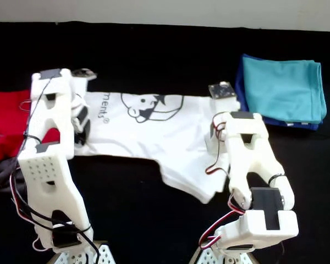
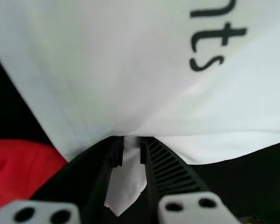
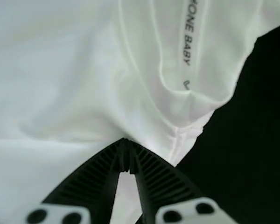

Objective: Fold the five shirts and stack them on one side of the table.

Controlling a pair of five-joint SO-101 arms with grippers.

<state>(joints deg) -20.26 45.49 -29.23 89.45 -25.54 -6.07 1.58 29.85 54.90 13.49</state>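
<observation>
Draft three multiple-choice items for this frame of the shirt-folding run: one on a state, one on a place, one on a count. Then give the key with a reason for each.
1. The left gripper is:
A) open
B) shut on the white shirt
C) shut on nothing

2. The teal shirt lies:
A) under the white shirt
B) folded on the blue shirt
C) on the floor

3. How many grippers pinch the white shirt?
A) none
B) one
C) two

Key:
1 A: the left wrist view shows white cloth loose between its part-open fingers.
2 B: in the high view a blue edge shows beneath the teal shirt, away from the white shirt.
3 B: only the right gripper is closed on white cloth in its own wrist view.
</observation>
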